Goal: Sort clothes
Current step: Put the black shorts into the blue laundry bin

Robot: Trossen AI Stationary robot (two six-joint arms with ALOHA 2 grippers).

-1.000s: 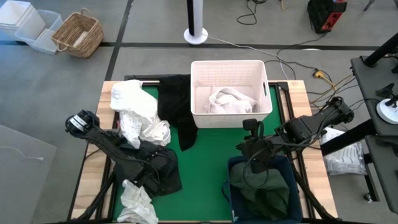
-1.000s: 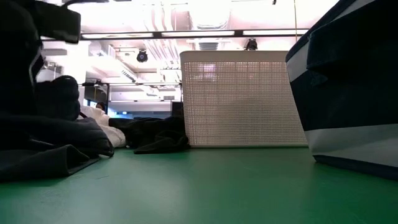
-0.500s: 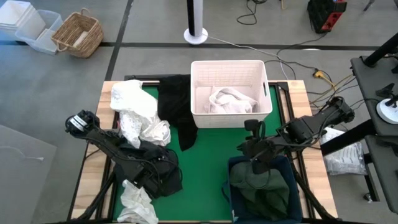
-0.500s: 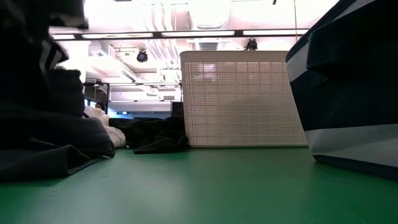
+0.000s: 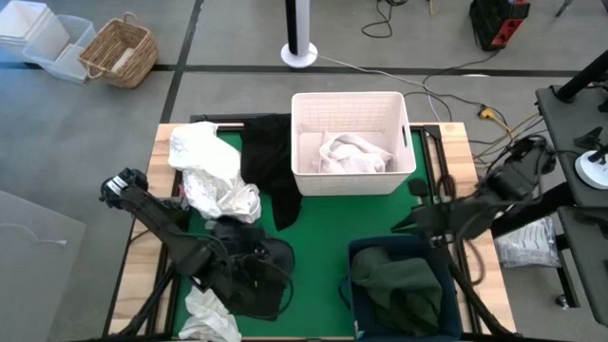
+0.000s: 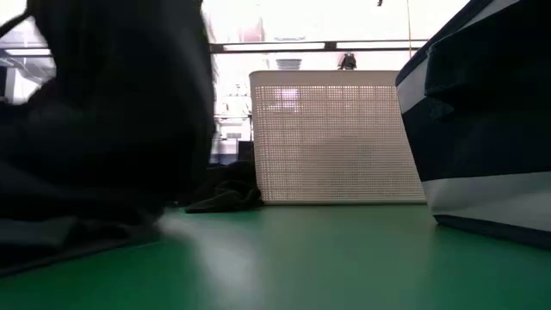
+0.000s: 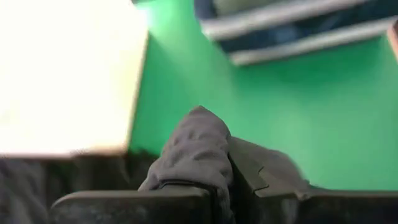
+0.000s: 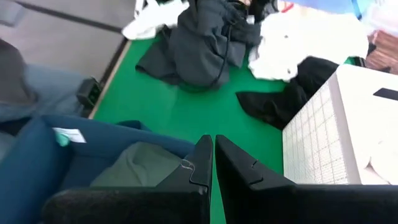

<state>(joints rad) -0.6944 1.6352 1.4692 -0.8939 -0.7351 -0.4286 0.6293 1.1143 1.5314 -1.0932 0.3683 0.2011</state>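
1. We see the left gripper (image 5: 249, 275) now clamped on the dark garment (image 7: 199, 149), dragged nearer the mat's front.
2. The right gripper (image 8: 208, 163), fingers together, has withdrawn from the navy bin (image 5: 353, 258).
3. White clothes (image 5: 214, 176) lie beyond.

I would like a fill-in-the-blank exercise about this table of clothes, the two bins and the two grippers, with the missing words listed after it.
1. The left gripper is shut on a fold of the ____ garment.
2. The white plastic bin holds a ____ garment.
3. The dark green garment lies in the ____ fabric bin.
4. The right gripper is shut and holds ____.

Missing words: black; white; navy; nothing
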